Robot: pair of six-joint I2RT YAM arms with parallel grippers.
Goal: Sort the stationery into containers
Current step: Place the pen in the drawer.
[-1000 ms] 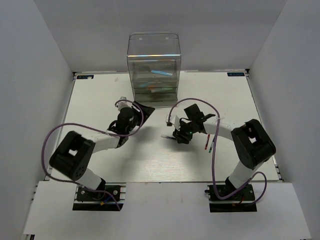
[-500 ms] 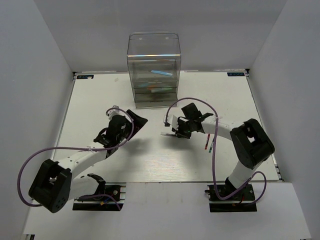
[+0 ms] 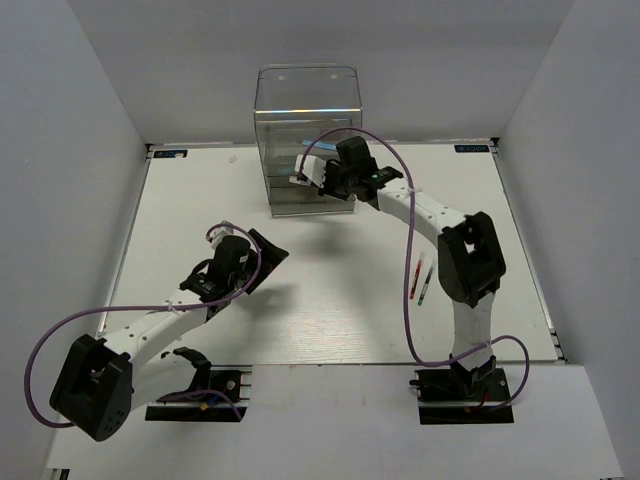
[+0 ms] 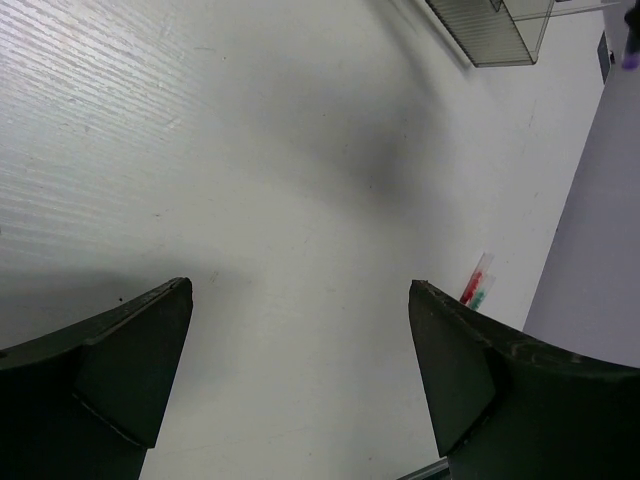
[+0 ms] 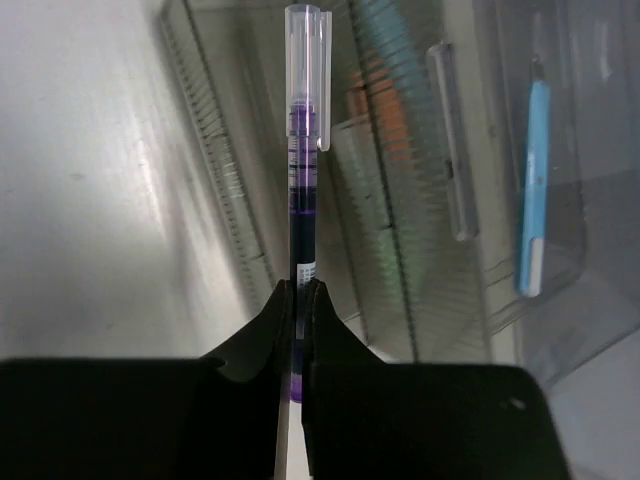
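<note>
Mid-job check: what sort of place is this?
Likely a lab robot test booth: plain white walls enclose a white table, with a clear drawer unit and the right gripper holding a purple pen.

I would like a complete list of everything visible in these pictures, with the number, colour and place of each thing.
drawer unit: one, clear, far middle of the table
light blue pen: one, light blue, inside a drawer
purple pen: one, purple ink and clear cap, held at the drawer unit's front
red pen: one, red, lying on the table's right part
green pen: one, green, beside the red pen
table: one, white
left pincer: one, black, open and empty above the table
right pincer: one, black, shut on the purple pen
</note>
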